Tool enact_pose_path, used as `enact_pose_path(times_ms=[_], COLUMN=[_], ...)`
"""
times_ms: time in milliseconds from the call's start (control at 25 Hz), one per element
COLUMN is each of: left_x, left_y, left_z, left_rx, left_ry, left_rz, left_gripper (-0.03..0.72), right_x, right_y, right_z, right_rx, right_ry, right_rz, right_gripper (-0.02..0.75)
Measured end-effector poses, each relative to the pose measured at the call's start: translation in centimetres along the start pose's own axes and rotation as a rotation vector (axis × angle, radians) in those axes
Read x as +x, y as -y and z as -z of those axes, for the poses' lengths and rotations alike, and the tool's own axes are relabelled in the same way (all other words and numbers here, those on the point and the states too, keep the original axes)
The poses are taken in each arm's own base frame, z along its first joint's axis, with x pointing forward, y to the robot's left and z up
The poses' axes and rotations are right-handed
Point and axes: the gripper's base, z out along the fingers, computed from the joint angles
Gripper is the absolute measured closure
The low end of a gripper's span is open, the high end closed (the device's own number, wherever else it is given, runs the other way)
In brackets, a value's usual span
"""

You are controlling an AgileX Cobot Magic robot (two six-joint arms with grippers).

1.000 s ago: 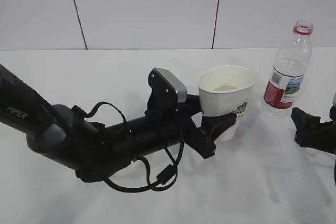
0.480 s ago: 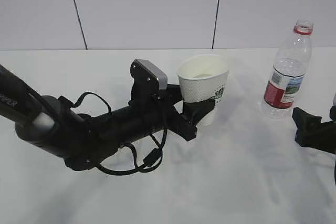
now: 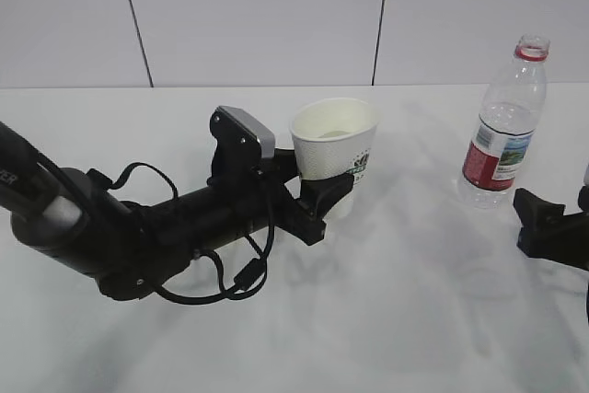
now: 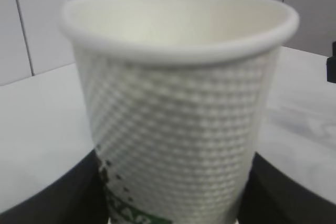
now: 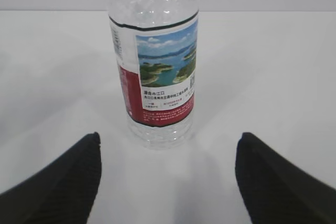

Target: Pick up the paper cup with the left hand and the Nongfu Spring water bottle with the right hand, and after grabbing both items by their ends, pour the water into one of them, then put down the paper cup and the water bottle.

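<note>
You have the paper cup (image 3: pixel 334 156) clamped in the left hand (image 3: pixel 317 200), its black fingers pressing the lower half of the wall from both sides. The cup is white, tapered, with a rolled rim and a dimpled, embossed skin that shows clearly in the left wrist view (image 4: pixel 178 129); a green print sits low on its side. Its inside is cream, and the cup stands upright. Whether its base touches the table (image 3: pixel 414 319) you cannot tell.

Your left arm lies low and nearly level over the table, reaching from the left edge toward the middle, with loose black cables looping under it and the grey camera block (image 3: pixel 244 131) standing just behind the cup.

The Nongfu Spring water bottle (image 3: pixel 506 121) stands upright on the table at the far right, well apart from the cup. It is clear, ribbed plastic with a red neck ring and a red-and-white landscape label (image 5: pixel 160 72).

Your right hand (image 5: pixel 165 169) sits near the table's right edge with its jaws spread wide, the gap between the fingers lined up with the bottle and touching nothing. The bottle stands just beyond the fingertips.

Bare white tabletop lies between cup and bottle and across the whole front; a panelled wall (image 3: pixel 276 16) closes the back.
</note>
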Motion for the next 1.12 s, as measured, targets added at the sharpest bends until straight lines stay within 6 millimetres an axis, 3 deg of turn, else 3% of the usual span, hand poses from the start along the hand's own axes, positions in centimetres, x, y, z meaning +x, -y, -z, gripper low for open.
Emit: enact_pose_path(times_ms=[1120], left_x=[0.2], left_y=[-3.1], left_z=[1.2], left_rx=[-0.282], left_ry=[0.018], left_rz=[0.042], left_gripper=[0.221], right_x=[0.0], right_y=[0.0], right_z=[0.0], right_rx=[0.002], right_ry=[0.001], right_rz=[0.001], right_gripper=[0.143])
